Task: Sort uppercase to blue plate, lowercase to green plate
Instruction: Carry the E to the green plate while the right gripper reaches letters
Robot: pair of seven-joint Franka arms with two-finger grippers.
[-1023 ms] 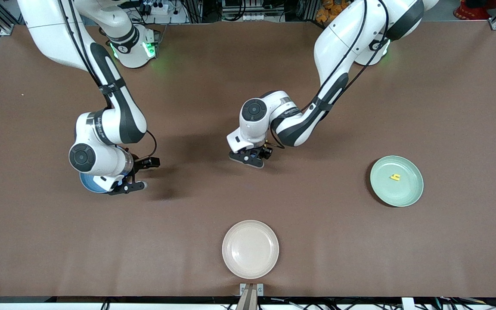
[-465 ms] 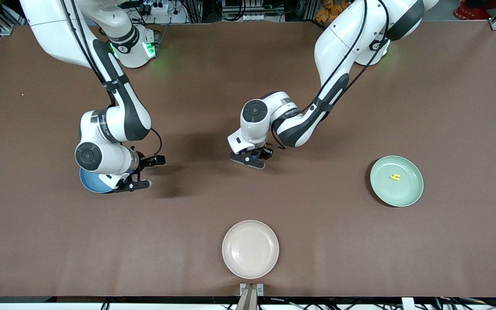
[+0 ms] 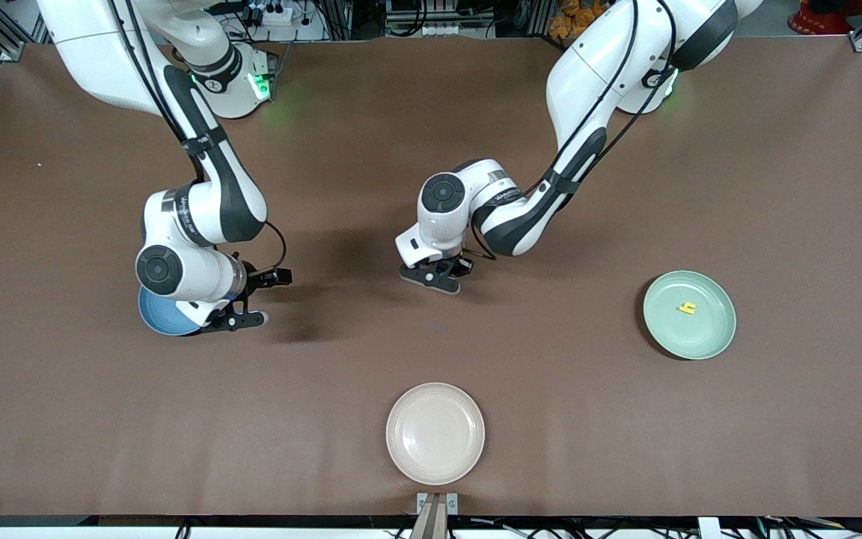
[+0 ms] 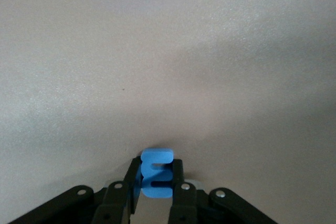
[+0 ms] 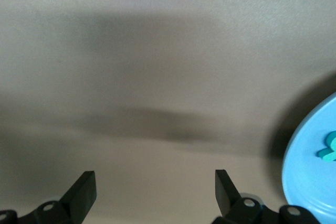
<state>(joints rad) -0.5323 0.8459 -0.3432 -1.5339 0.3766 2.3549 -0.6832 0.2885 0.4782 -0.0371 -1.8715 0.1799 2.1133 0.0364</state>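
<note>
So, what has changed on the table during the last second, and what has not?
The right gripper, open, drifted off the blue plate toward the table's middle. The left gripper closed on a blue letter at mid-table. The green plate with its yellow letter and the cream plate stayed put.

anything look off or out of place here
Nothing stands out. The yellow letter lies in the green plate, a teal letter on the blue plate, the cream plate upright; the left gripper pinches a blue letter squarely.
</note>
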